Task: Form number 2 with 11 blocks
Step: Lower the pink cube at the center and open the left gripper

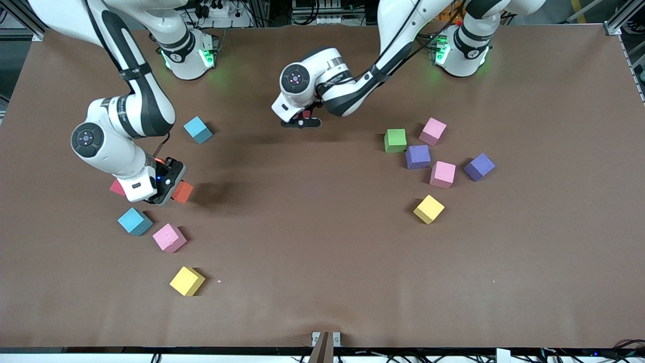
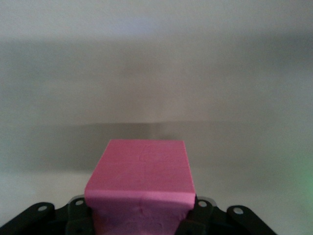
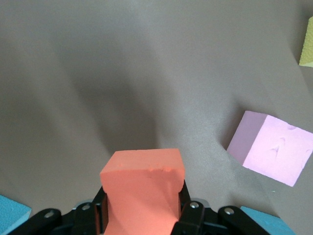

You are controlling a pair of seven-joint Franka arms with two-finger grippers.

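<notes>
Brown table (image 1: 322,252) under two bent, block-gripping arms

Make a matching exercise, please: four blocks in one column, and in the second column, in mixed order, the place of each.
Blocks
1. orange block
2. green block
3. deep pink block
4. yellow block toward the right arm's end of the table

Places
A. held in the left gripper
B. on the table, beside a purple block
C. held in the right gripper
D. on the table, nearest of all blocks to the front camera

Pairs: 1-C, 2-B, 3-A, 4-D
</notes>
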